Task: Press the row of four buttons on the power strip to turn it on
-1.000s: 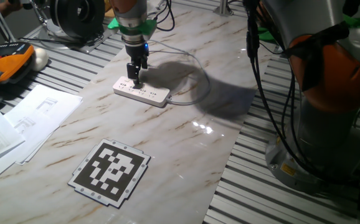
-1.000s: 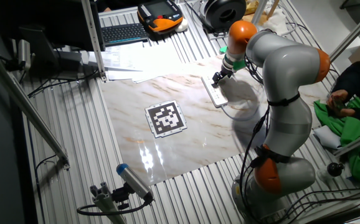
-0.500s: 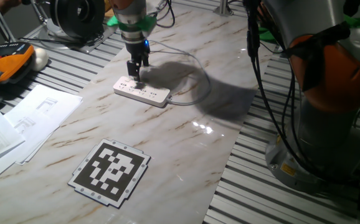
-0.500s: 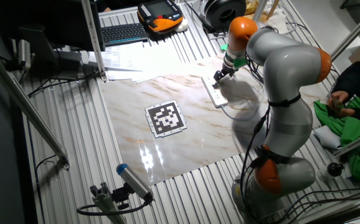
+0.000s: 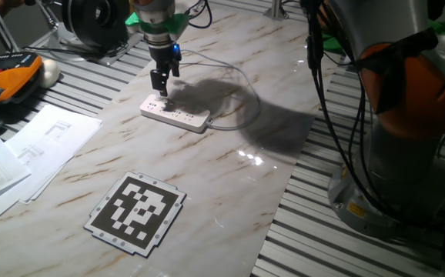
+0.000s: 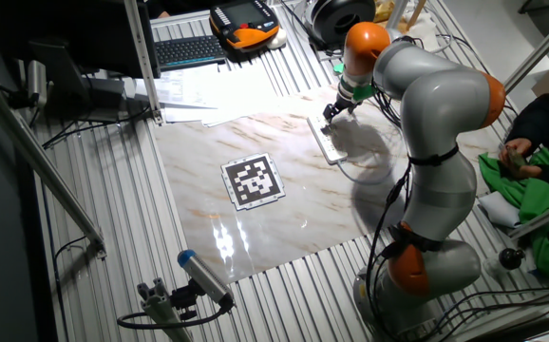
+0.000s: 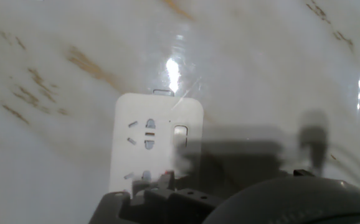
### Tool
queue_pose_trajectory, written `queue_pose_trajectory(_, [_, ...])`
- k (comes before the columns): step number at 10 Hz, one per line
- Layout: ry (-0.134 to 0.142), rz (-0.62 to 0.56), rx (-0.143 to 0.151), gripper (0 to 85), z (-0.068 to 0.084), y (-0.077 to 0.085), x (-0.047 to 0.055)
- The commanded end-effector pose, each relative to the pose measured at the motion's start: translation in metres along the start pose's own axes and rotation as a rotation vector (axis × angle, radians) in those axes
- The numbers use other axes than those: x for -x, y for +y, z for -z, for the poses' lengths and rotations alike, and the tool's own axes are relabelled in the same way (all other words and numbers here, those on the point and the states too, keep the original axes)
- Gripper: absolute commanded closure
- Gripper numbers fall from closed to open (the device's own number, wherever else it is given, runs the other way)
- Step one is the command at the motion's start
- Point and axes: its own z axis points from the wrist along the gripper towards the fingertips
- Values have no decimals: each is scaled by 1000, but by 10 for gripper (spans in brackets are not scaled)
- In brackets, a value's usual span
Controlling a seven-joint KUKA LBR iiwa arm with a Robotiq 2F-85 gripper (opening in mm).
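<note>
The white power strip (image 5: 175,114) lies flat on the marble board, its thin white cable (image 5: 242,92) looping off to the right. My gripper (image 5: 158,91) hangs just above the strip's left end, fingers pointing down; they are open, with a gap between them. In the other fixed view the gripper (image 6: 328,115) is over the far end of the power strip (image 6: 328,143). The hand view shows the strip's rounded end (image 7: 158,124) with a socket and one small rectangular button (image 7: 180,134). The other buttons are only faint marks.
A black-and-white marker plate (image 5: 136,211) lies nearer the front of the board. Paper sheets (image 5: 38,142) and an orange-black pendant (image 5: 11,77) sit to the left. The arm's base (image 5: 407,154) stands at the right. A keyboard (image 6: 189,49) lies beside the papers.
The gripper has risen slightly. The strip has not moved.
</note>
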Motion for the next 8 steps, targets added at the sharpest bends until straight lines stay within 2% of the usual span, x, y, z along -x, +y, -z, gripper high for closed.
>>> queue_pose_trajectory(1, [7,0,-2,0,1,0,0])
queue_pose_trajectory(3, [21,3,-2,0,3,0,-1])
queue_pose_trajectory(7, [18,-80,-23,0,3,0,-1])
queue_pose_trajectory(8, [30,-95,-26,0,3,0,-1])
